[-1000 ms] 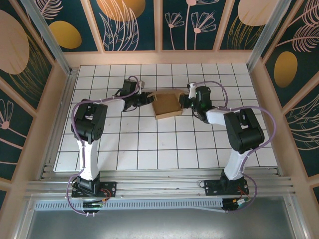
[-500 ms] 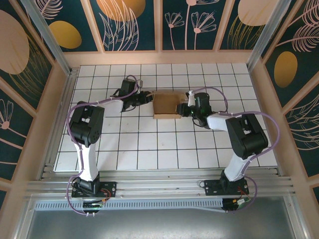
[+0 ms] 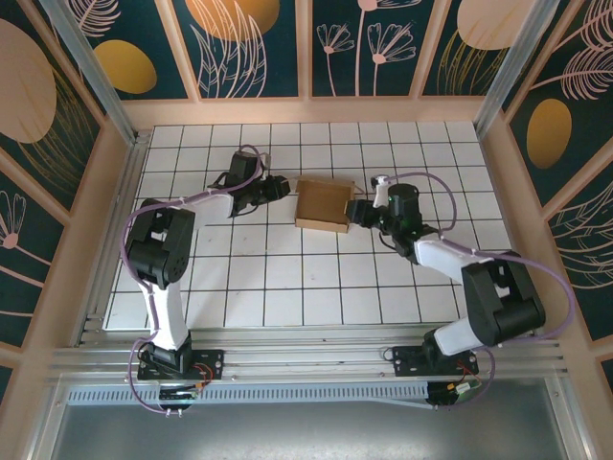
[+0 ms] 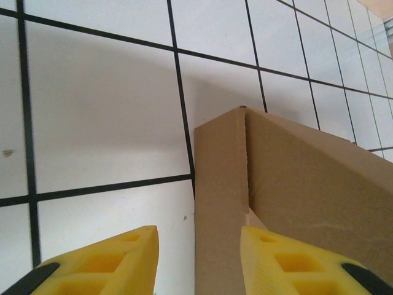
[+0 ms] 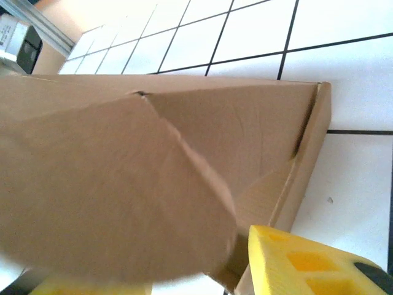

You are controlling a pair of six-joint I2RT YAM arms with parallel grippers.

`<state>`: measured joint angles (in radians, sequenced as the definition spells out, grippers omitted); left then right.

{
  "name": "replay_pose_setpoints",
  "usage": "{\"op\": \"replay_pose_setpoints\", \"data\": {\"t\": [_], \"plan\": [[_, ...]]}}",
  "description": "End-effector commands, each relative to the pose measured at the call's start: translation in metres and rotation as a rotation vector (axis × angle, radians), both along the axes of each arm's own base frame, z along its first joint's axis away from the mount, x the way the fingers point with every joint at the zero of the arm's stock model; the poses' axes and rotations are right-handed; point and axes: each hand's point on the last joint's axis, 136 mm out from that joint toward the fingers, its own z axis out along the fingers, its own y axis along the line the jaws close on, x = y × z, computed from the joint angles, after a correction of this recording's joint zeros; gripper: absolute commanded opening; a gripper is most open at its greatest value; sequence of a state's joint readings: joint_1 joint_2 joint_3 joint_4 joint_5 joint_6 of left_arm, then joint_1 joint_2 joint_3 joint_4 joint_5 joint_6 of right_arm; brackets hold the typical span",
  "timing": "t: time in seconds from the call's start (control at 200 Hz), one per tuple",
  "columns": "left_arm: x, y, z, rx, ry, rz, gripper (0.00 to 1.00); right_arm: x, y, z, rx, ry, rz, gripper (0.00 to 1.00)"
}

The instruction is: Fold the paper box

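The paper box is a shallow brown cardboard box resting on the white tiled table, back of centre. My left gripper is at its left side. In the left wrist view that gripper is open and straddles the box's corner wall. A gap shows between the wall and the left finger. My right gripper is at the box's right side. In the right wrist view it is open, with a loose rounded flap lying over its left finger.
A wooden rim and patterned wall panels enclose the table. An aluminium rail runs along the near edge by the arm bases. Both arms reach in over the table's middle, cables looping above them.
My right gripper has gone from shut to open and drawn back to the right. The box has settled flat and nearly square to the tiles. The left gripper has shifted slightly left.
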<state>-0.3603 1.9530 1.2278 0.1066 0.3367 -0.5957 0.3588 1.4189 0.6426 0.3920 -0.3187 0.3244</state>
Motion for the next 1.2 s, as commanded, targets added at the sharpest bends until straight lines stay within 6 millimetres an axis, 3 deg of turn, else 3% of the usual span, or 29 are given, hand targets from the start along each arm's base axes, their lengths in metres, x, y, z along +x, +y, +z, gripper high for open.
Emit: {"op": "replay_pose_setpoints", "data": {"t": [0.0,0.115,0.18,0.21,0.305,0.335,0.35,0.44,0.521,0.636,0.821,1.021,1.196], "plan": [[-0.003,0.012,0.036,0.014,-0.063,0.052,0.39,-0.015,-0.003,0.032,0.077,-0.073,0.006,0.47],[-0.002,0.034,0.069,0.015,-0.114,0.144,0.38,-0.036,-0.008,0.067,0.115,-0.142,0.017,0.5],[0.002,0.045,0.087,0.01,-0.144,0.19,0.37,-0.045,-0.015,0.096,0.134,-0.205,0.002,0.54],[0.003,0.048,0.11,-0.007,-0.188,0.202,0.37,-0.048,-0.017,0.11,0.145,-0.238,-0.008,0.57],[0.014,0.036,0.143,-0.036,-0.223,0.152,0.42,-0.038,-0.03,0.146,0.177,-0.27,-0.069,0.68],[0.02,0.026,0.134,-0.039,-0.182,0.108,0.42,-0.028,-0.033,0.15,0.183,-0.233,-0.082,0.68],[0.023,0.02,0.138,-0.047,-0.178,0.085,0.42,-0.023,-0.034,0.151,0.187,-0.211,-0.082,0.68],[0.037,-0.013,0.131,-0.051,-0.107,-0.047,0.43,0.018,-0.034,0.13,0.127,-0.039,-0.093,0.65],[0.044,-0.029,0.115,0.004,-0.077,-0.098,0.45,0.049,-0.032,0.101,0.03,0.082,-0.107,0.65],[0.042,-0.051,0.096,-0.046,-0.028,-0.194,0.54,0.068,-0.018,0.066,0.02,0.187,-0.053,0.65],[0.032,-0.054,0.046,-0.025,0.065,-0.231,0.56,0.063,0.005,0.013,0.072,0.304,0.027,0.61],[0.009,-0.047,-0.008,-0.019,0.157,-0.218,0.51,0.049,-0.007,-0.045,-0.02,0.372,-0.025,0.6],[-0.009,-0.04,-0.044,-0.021,0.216,-0.204,0.47,0.038,-0.017,-0.085,-0.147,0.389,-0.07,0.6]]}}
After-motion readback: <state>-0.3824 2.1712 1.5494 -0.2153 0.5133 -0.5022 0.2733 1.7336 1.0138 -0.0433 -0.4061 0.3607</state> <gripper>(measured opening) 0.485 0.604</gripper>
